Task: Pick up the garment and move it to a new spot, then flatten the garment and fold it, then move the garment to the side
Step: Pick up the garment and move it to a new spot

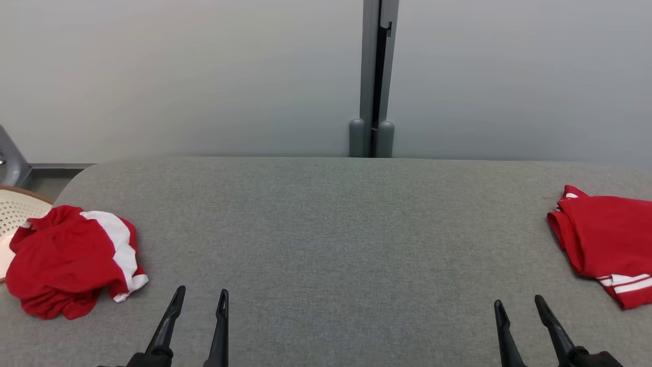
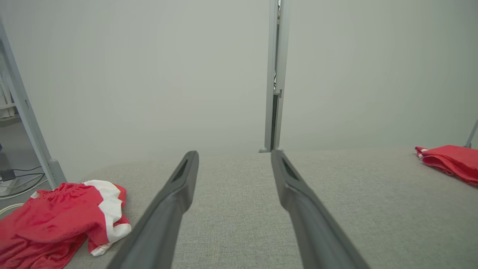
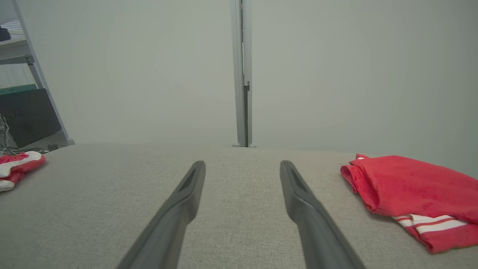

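Both left tool (image 1: 202,290) and right tool (image 1: 518,299) gape empty between crumpled garment (image 1: 61,255) and folded garment (image 1: 606,234).

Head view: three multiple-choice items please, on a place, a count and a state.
1. Where on the grey fabric table does the crumpled red-and-white garment lie? A left end; B centre; C right end.
2. How many red garments are on the table? A one; B two; C three.
3. The left gripper and right gripper are: A both open, empty; B both shut; C one holding cloth.
Key: A, beside the left gripper; B, a folded red white-striped garment lies at the right end; A, jaws apart, nothing between.
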